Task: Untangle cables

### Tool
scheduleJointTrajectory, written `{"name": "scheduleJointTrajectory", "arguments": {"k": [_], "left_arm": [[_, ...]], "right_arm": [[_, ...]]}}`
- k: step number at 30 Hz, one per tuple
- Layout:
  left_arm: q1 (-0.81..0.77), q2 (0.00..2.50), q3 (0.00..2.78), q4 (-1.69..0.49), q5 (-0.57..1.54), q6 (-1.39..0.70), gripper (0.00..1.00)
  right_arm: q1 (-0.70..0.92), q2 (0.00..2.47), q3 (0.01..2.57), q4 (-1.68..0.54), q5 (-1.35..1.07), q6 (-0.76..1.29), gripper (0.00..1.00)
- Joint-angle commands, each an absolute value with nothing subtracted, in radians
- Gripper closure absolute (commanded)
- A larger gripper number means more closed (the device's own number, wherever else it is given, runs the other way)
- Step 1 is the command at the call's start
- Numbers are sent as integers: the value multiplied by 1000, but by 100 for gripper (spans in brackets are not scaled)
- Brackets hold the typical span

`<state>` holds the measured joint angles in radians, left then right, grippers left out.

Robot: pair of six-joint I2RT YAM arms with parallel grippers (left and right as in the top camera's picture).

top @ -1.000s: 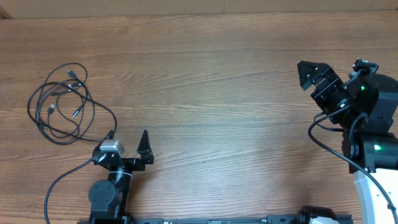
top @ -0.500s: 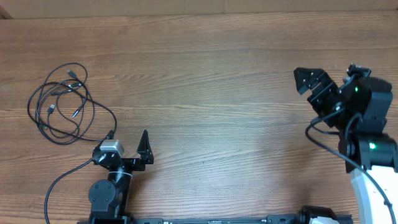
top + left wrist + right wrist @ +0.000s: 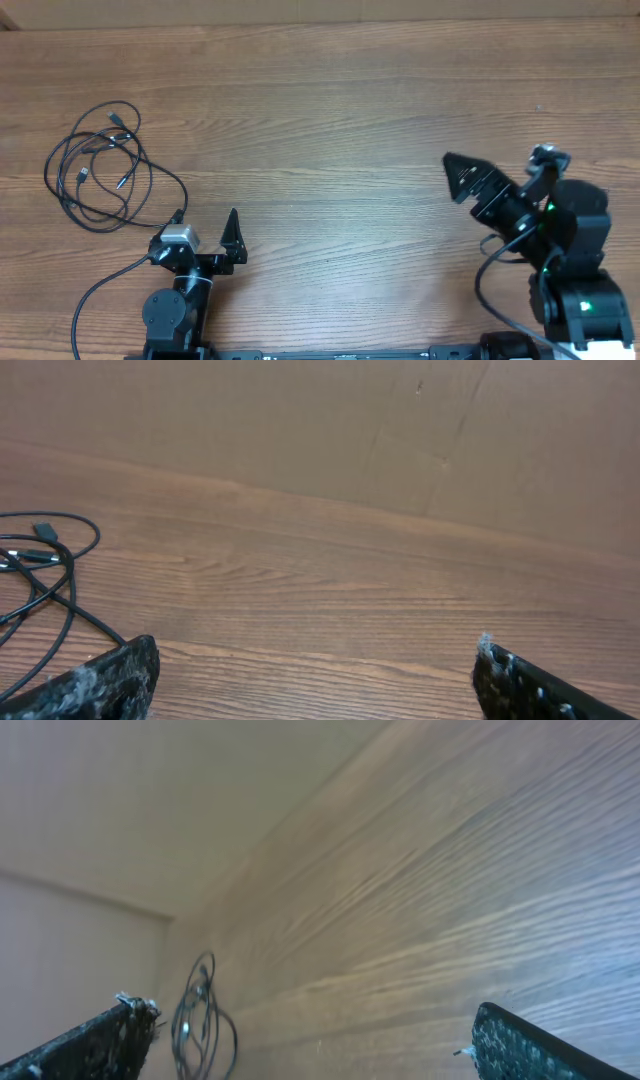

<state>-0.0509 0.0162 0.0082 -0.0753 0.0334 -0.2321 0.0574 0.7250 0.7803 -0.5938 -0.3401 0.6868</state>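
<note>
One cable tangle (image 3: 108, 141), one table (image 3: 330, 120), two arms: left arm (image 3: 172, 305), right arm (image 3: 565, 235).

Left arm (image 3: 168, 305): matt black, round joint housing at the near end, silver-grey block (image 3: 180, 237) behind the left gripper (image 3: 205, 216), its two fingers black and tapering to points; one thick black wire (image 3: 100, 290) trails off the left side. Right arm (image 3: 575, 228): black, bulkier, green indicator lights (image 3: 548, 208), white casing (image 3: 512, 352) at the base, black wires (image 3: 480, 283) looping beside it; right gripper (image 3: 462, 178) black, wedge-shaped. Finger pads (image 3: 100, 680), both wrist views: black, textured, flecked with whitish scuffs
</note>
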Motion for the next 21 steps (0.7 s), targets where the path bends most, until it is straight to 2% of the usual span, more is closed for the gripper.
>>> {"name": "scheduleJointTrajectory", "arguments": {"k": [1, 21], "left_arm": [[-55, 18, 6, -78, 41, -216, 0], [-55, 18, 6, -78, 41, -216, 0]], "right_arm": [[91, 659, 746, -590, -334, 681, 0], [94, 269, 437, -642, -334, 681, 0]]}}
